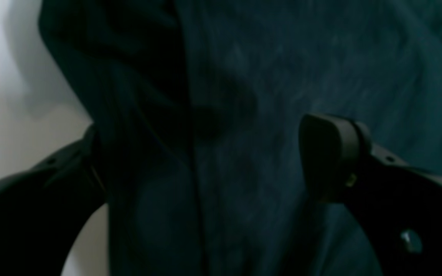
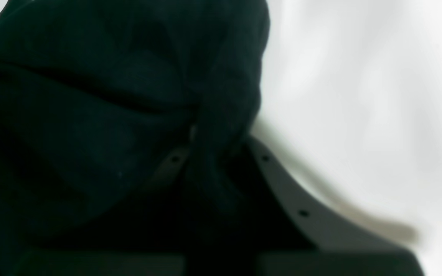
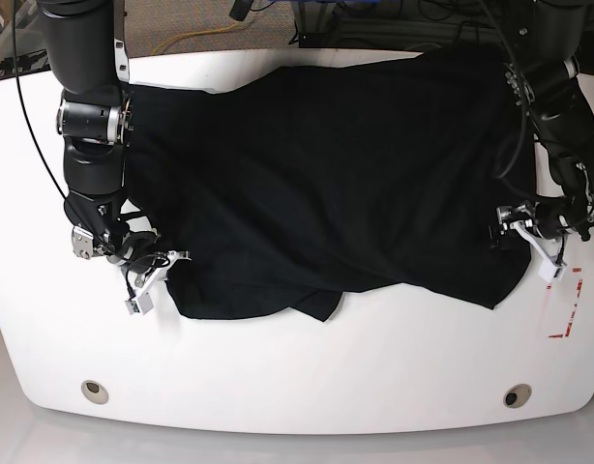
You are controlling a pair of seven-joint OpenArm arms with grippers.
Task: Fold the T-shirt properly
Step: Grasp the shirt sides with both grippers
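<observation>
T-shirt (image 3: 336, 184) spread on white table (image 3: 307, 377); left gripper (image 1: 205, 157) jaws apart, straddling cloth; right gripper (image 2: 205, 153) clamped on hem.

**Two black jointed arms, pale fittings at the wrists**

Both arms are built of black cylindrical segments, with a silver ring seen at a joint of the right arm (image 3: 88, 121). Thin black cables are run along the left arm (image 3: 558, 106). White brackets are mounted near each wrist. The left gripper (image 1: 205, 153) is formed of curved matte-black fingers (image 1: 330, 153) dotted with small screw holes.
</observation>
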